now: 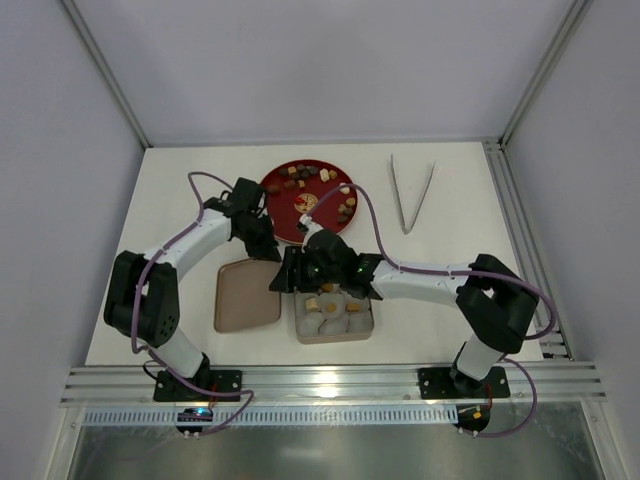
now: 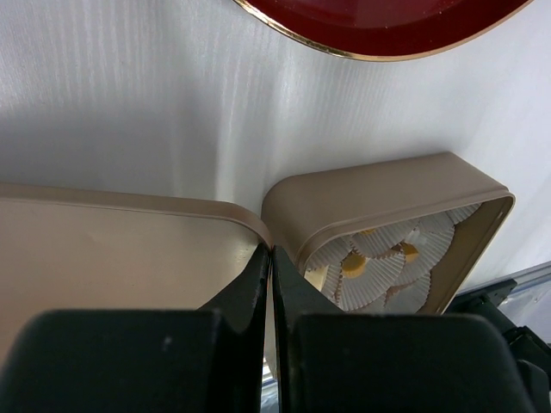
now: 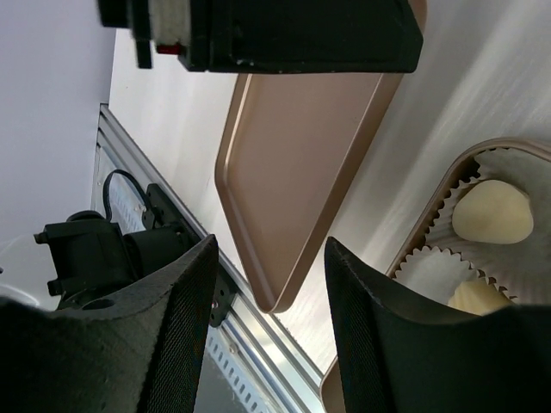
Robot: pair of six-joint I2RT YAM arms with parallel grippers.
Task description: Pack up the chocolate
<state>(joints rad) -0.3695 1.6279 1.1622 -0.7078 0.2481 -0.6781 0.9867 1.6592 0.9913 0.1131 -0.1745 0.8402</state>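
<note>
Chocolate [image 1: 305,177] mostly on red plate [image 1: 285,210] by far edge of table [image 1: 450,300], few in tin [image 1: 335,340] near front edge | right claw [image 3: 271,249] spread, empty, at tin's left edge | left claw [image 2: 271,262] pressed together | pinch one piece squarely, release low over vacant cup [image 3: 430,271]

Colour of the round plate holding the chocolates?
Dark red round plate with a gold rim, clearest in left wrist view.

The chocolate [image 1: 300,175] is a scatter of small brown, tan and cream pieces lying loose on the red plate [image 1: 278,192], mostly toward its far and right rim. A few tan pieces [image 1: 327,288] sit at the far side of the square tin [image 1: 335,340]. The right wrist view shows a cream rounded piece [image 3: 492,211] resting in a fluted paper cup [image 3: 516,262], with possibly a second just below it.
</note>
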